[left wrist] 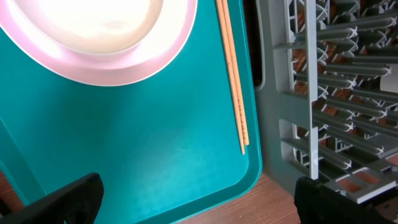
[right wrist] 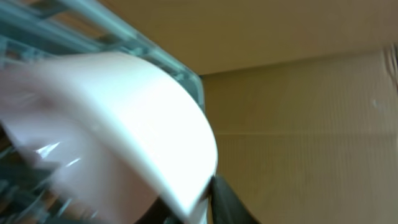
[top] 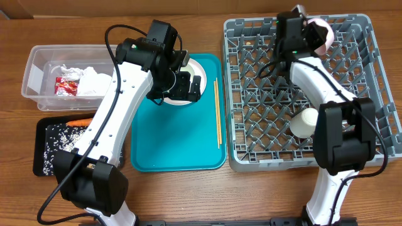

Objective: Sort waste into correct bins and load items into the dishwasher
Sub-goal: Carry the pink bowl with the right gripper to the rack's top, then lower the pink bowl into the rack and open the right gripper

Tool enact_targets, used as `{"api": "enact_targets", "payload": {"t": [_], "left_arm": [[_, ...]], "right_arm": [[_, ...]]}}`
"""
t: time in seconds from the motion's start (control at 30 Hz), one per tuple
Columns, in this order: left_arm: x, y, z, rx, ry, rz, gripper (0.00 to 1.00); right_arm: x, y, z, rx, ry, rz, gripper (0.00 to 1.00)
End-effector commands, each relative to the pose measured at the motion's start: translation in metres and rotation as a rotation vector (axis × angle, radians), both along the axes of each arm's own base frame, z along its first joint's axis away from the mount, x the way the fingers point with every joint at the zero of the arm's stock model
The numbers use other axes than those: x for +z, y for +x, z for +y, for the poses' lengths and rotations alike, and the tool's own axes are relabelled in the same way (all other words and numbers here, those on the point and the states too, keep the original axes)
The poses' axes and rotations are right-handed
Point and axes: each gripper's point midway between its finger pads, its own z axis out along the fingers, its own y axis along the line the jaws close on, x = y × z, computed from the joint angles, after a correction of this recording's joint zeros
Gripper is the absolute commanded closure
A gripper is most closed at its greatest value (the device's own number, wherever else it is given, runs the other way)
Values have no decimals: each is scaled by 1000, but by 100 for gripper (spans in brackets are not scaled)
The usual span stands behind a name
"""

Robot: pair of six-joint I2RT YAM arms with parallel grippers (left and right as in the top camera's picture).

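Observation:
My left gripper [top: 187, 86] hangs open and empty over the teal tray [top: 176, 144], just above a round pale plate [top: 196, 68]. In the left wrist view the plate [left wrist: 99, 43] is at the top left and the wooden chopsticks [left wrist: 235, 81] lie along the tray's right side, between my open fingers [left wrist: 199, 205]. The chopsticks [top: 217, 113] also show overhead. My right gripper [top: 306, 32] is shut on the rim of a pale bowl [top: 323, 35] and holds it tilted over the far edge of the grey dish rack [top: 370, 81]. The bowl [right wrist: 124, 124] fills the left half of the right wrist view. A white cup [top: 304, 122] sits in the rack.
A clear tub [top: 36, 69] at the left holds white napkins [top: 94, 81] and a red wrapper [top: 66, 86]. In front of it a black tray [top: 43, 145] holds rice scraps and an orange carrot [top: 78, 122]. The rack [left wrist: 329, 93] stands close beside the teal tray.

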Motion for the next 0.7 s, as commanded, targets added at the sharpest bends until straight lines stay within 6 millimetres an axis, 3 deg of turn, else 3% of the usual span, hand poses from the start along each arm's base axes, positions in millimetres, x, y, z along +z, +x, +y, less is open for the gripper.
{"api": "enact_targets", "payload": {"t": [0.0, 0.13, 0.23, 0.4, 0.57, 0.67], "left_arm": [[15, 3, 0, -7, -10, -45, 0], [15, 3, 0, -7, -10, -46, 0], [15, 3, 0, -7, -10, -45, 0], [15, 3, 0, -7, -10, -46, 0], [15, 3, 0, -7, -10, -45, 0], [15, 3, 0, -7, -10, -45, 0]], "right_arm": [[-8, -2, 21, 45, 15, 34, 77], [-18, -9, 38, 54, 40, 58, 53], [-23, -15, 50, 67, 45, 87, 51], [-26, -21, 70, 84, 66, 88, 35], [-8, -29, 83, 111, 156, 44, 28], [22, -34, 79, 108, 265, -48, 27]]}}
